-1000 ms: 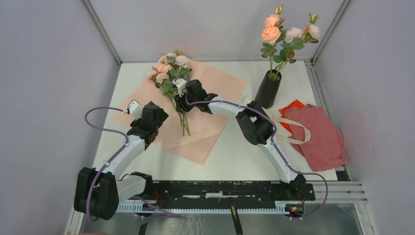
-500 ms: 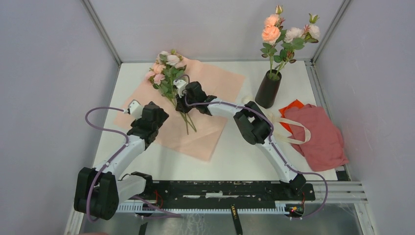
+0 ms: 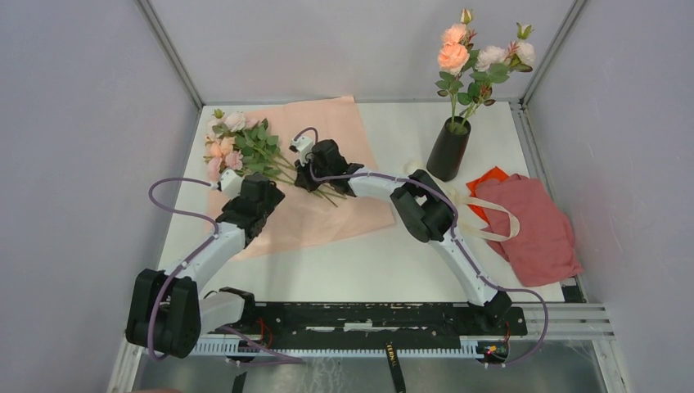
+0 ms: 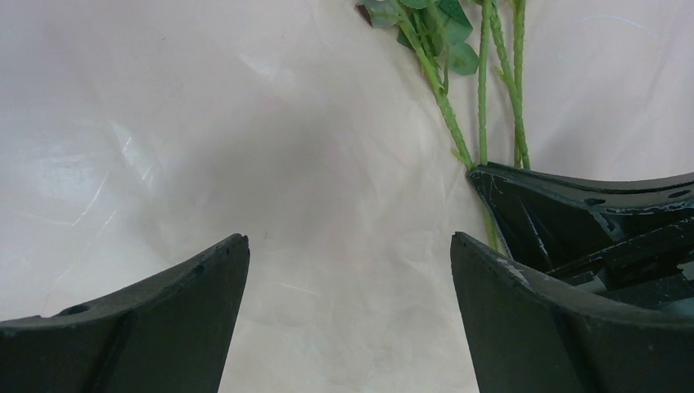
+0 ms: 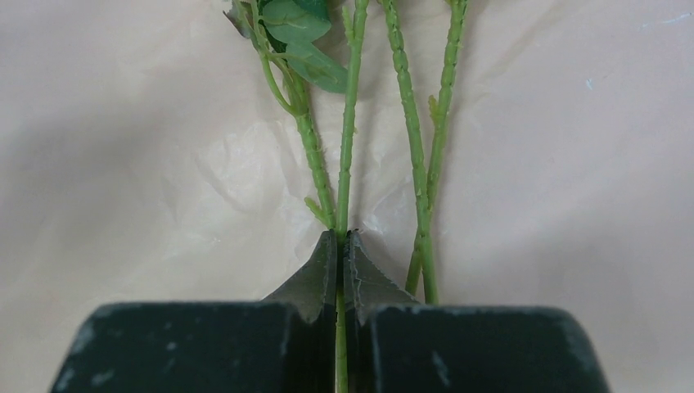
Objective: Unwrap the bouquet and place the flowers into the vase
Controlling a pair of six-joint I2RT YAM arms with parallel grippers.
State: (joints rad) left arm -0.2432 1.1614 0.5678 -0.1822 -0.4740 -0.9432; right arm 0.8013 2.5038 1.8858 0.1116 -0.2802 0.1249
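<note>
Lying loose at the far left of the counter (image 3: 393,262), the flowers (image 3: 245,149) rest on the wrapping paper (image 3: 327,217), which is spread flat beneath them, so the unwrapping looks done. One cluster of roses (image 3: 479,56) already stands in the vase (image 3: 448,152) at the far right, well apart. The stems on the paper are, I judge, what is left to carry over. The right fingers (image 5: 321,278) are clenched on a single green stem (image 5: 350,147) low along its length, with the other stems lying just beside it, outside the grip. The left fingers (image 4: 164,303) are spread wide and hold nothing, hovering over bare paper just left of the right fingers, near the stem ends. A pink-red cloth (image 3: 536,233) lies near the vase, on the right.
</note>
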